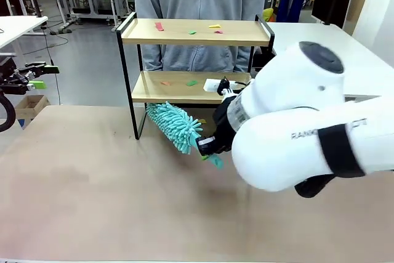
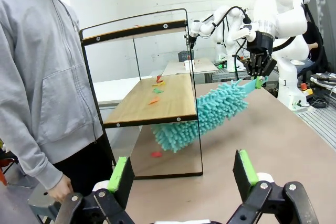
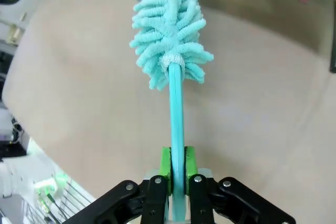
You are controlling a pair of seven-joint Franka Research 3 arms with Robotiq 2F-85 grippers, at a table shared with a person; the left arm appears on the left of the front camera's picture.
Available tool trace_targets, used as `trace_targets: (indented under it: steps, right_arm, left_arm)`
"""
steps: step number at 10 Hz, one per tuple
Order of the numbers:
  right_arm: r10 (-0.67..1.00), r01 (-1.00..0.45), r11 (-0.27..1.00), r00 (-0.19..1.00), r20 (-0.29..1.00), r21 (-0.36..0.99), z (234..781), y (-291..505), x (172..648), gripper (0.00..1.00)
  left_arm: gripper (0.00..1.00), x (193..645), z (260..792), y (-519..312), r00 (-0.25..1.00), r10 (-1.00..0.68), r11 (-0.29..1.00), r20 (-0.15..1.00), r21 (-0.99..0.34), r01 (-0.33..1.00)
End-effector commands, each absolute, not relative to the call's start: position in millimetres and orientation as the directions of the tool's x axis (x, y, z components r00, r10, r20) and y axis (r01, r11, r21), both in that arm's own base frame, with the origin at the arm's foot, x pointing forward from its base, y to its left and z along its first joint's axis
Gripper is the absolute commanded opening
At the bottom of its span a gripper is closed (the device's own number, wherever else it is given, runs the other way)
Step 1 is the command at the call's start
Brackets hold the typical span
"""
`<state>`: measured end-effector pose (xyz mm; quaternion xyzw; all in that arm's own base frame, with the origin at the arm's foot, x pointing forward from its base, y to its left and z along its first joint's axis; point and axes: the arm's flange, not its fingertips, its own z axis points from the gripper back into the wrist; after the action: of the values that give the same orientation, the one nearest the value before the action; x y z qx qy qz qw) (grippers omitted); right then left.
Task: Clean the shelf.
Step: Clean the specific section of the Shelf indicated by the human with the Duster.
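The shelf (image 1: 246, 32) stands at the far middle of the brown table (image 1: 92, 201), with a person in a grey hoodie (image 1: 200, 4) just behind it. Small coloured paper scraps (image 1: 192, 31) lie on both boards. The right gripper (image 3: 177, 163) is pressed together on the turquoise handle of a fluffy duster (image 1: 175, 126), whose head reaches under the lower board's near left edge. The left gripper (image 2: 184, 174) stands spread and empty, far to the left. The lettering on the right arm (image 1: 308, 133) is only partly legible, "RAN".
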<state>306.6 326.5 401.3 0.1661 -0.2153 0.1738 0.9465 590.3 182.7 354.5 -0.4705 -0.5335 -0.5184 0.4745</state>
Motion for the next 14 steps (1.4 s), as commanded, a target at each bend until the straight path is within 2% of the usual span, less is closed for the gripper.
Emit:
trace_targets:
  steps: [1, 2, 5, 11, 14]
  right_arm:
    - [0.235, -0.381, 0.897, 0.843, 0.484, 0.226, 401, 355, 323, 0.13]
    - [0.258, -0.401, 0.884, 0.847, 0.465, 0.24, 401, 326, 307, 0.13]
    - [0.253, -0.392, 0.889, 0.851, 0.46, 0.237, 394, 333, 314, 0.13]
    - [0.001, -0.189, 0.938, 0.84, 0.542, 0.291, 362, 421, 328, 0.13]
    - [-0.08, -0.141, 0.929, 0.827, 0.556, 0.343, 360, 452, 332, 0.13]
  left_arm:
    - [1.0, 588, 356, 182, -0.119, 0.002, 0.017, 0.993, 0.119, 0.993]
    - [1.0, 588, 356, 182, -0.119, 0.002, 0.017, 0.993, 0.119, 0.993]
    - [1.0, 588, 356, 182, -0.119, 0.002, 0.017, 0.993, 0.119, 0.993]
    - [1.0, 588, 356, 182, -0.119, 0.002, 0.017, 0.993, 0.119, 0.993]
    - [1.0, 588, 356, 182, -0.119, 0.002, 0.017, 0.993, 0.119, 0.993]
